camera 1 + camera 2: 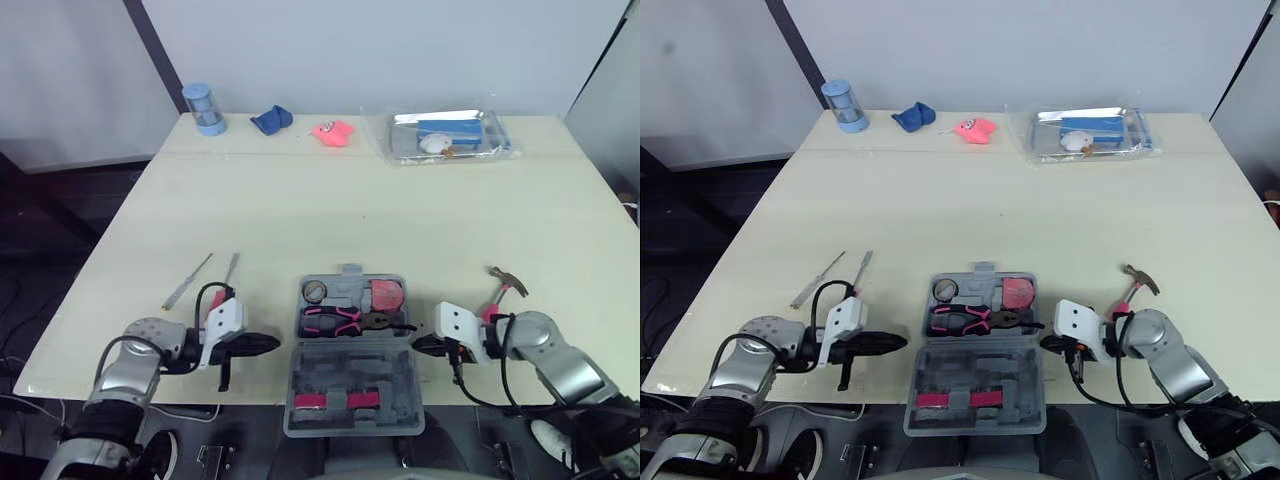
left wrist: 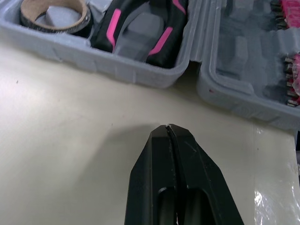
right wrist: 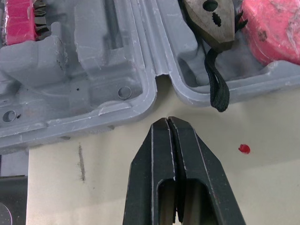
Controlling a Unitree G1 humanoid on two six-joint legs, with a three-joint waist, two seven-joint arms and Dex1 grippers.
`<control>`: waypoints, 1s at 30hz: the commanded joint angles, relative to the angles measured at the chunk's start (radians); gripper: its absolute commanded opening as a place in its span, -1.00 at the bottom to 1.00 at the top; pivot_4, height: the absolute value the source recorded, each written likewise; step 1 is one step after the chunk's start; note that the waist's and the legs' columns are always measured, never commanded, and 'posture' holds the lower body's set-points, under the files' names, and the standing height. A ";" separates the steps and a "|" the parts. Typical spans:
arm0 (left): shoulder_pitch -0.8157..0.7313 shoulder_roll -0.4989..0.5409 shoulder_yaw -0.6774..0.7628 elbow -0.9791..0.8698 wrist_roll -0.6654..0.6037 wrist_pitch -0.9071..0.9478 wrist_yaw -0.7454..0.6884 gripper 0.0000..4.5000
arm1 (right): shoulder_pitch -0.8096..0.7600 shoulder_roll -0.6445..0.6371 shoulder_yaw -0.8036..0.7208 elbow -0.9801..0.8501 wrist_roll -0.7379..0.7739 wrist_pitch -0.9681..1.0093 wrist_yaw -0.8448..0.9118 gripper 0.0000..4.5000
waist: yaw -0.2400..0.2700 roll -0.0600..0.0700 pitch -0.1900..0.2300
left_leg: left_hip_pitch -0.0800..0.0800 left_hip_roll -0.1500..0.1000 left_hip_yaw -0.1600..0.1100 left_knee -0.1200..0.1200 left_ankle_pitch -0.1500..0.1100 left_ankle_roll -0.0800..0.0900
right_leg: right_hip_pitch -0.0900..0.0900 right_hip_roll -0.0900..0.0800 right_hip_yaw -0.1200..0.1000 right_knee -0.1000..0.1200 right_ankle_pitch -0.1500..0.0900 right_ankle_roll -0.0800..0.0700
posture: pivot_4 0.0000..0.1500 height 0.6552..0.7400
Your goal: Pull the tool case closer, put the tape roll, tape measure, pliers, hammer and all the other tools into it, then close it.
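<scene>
Case (image 1: 350,350): open, lower centre of the left eye view, on the table (image 1: 350,210); the lid half lies nearest the bottom edge.
Tape roll (image 1: 314,291): in the case, upper left corner of the tray half.
Pliers (image 1: 345,321): pink and black handles, lying across the tray, below the tape roll.
Tape measure (image 1: 385,296): the pink rounded thing in the tray's upper right corner looks like it, though I cannot be sure.
Hammer (image 1: 505,283): on the table, right of the case, outside it.
Screwdrivers (image 1: 187,281): two, on the table in the lower left, well apart from the case.
Left gripper (image 1: 272,343): just left of the case, fingers (image 2: 187,159) pressed together on nothing, tip pointing at the case wall.
Right gripper (image 1: 418,345): just right of the case, near its hinge, fingers (image 3: 150,159) pressed together, holding nothing.
Far edge: blue cup (image 1: 203,108) upper left, clear bag (image 1: 440,136) upper right.
</scene>
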 commanded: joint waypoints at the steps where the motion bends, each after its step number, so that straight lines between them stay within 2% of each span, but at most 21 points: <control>1: -0.007 -0.004 -0.018 -0.006 0.003 -0.005 -0.010 -0.98 | -0.014 0.010 0.003 -0.027 -0.001 0.002 0.002 -1.00 | 0.000 0.000 0.000 | 0.000 0.000 0.000 0.000 0.000 0.000 | 0.000 0.000 0.000 0.000 0.000 0.000 | 1.00 1.00; 12: -0.027 -0.026 -0.055 0.015 0.023 -0.015 -0.009 -0.98 | -0.026 0.027 0.012 -0.031 -0.010 0.010 -0.003 -1.00 | 0.000 0.000 0.000 | 0.000 0.000 0.000 0.000 0.000 0.000 | 0.000 0.000 0.000 0.000 0.000 0.000 | 1.00 1.00; 30: -0.107 -0.128 -0.099 0.065 0.038 0.007 0.001 -0.98 | -0.040 0.052 0.008 -0.023 -0.015 0.017 0.000 -1.00 | 0.005 0.001 0.000 | 0.000 0.000 0.000 0.001 0.000 0.000 | 0.000 0.000 0.000 0.001 0.000 0.000 | 1.00 1.00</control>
